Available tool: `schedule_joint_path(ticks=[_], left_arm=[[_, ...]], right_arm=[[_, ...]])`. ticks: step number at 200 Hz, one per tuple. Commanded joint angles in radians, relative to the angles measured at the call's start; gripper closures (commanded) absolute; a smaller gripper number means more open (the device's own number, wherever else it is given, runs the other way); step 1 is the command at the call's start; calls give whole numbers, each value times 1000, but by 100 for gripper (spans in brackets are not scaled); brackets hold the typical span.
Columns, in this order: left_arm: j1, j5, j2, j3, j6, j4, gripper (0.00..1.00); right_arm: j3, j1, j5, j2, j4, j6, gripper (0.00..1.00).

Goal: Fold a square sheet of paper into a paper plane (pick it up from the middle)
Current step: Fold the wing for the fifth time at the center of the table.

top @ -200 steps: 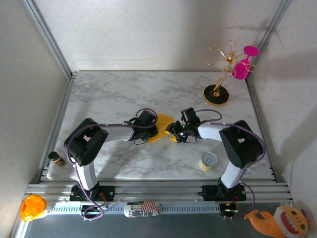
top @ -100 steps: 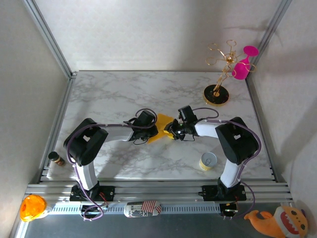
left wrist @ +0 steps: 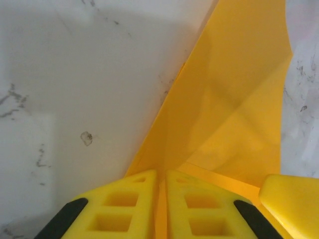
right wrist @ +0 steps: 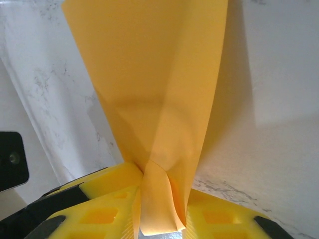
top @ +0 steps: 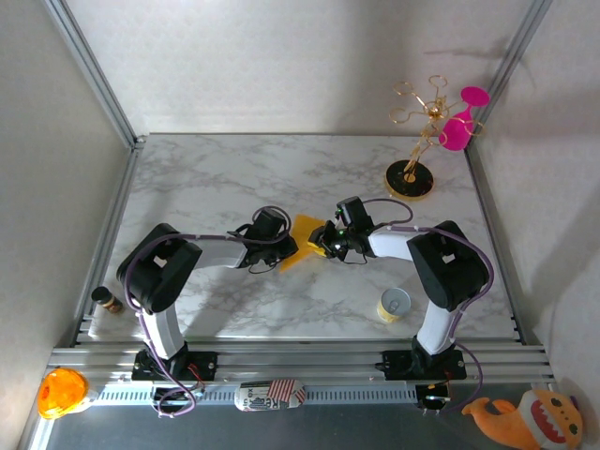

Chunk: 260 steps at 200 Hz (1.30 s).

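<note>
The yellow-orange sheet of paper [top: 302, 234] is folded into a tapering, creased paper plane shape at mid-table, between my two grippers. My left gripper [top: 284, 248] is shut on its left end. In the left wrist view, its yellow fingers [left wrist: 134, 191] pinch the paper's edge [left wrist: 234, 109] and the fold spreads away over the marble. My right gripper [top: 322, 242] is closing on the other end. In the right wrist view, a bunched flap of paper [right wrist: 154, 89] sits between the still-parted pads of that gripper [right wrist: 160, 191].
A gold wire stand with pink cups [top: 412, 176] stands at the back right. A small can [top: 394, 305] sits near the right arm's base, and a small bottle [top: 106, 300] at the left edge. An orange toy [top: 61, 392] and a plush toy [top: 525, 417] lie beyond the front rail.
My right gripper has slid a little left onto the paper and its jaws are closing on the flap. The left gripper has kept its grip.
</note>
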Motion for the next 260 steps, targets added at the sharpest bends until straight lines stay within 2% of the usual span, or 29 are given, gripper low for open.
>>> schedule_joint_path(ticks=[1, 108, 159, 203, 236, 260], left_arm=[[14, 20, 10, -37, -15, -62, 86], [27, 43, -13, -27, 5, -57, 84], [30, 45, -102, -14, 66, -16, 78], [2, -50, -215, -25, 277, 15, 58], [-77, -167, -254, -79, 496, 95, 35], [-138, -257, -264, -119, 648, 166, 25]], right_arm=[[-4, 7, -16, 13, 25, -29, 75], [31, 7, -9, 52, 21, -44, 83], [10, -5, 31, -3, 20, -55, 99], [-5, -20, 127, -104, -62, -65, 100], [-5, -38, 166, -153, -118, -50, 100], [-4, -49, 163, -165, -139, -31, 100]])
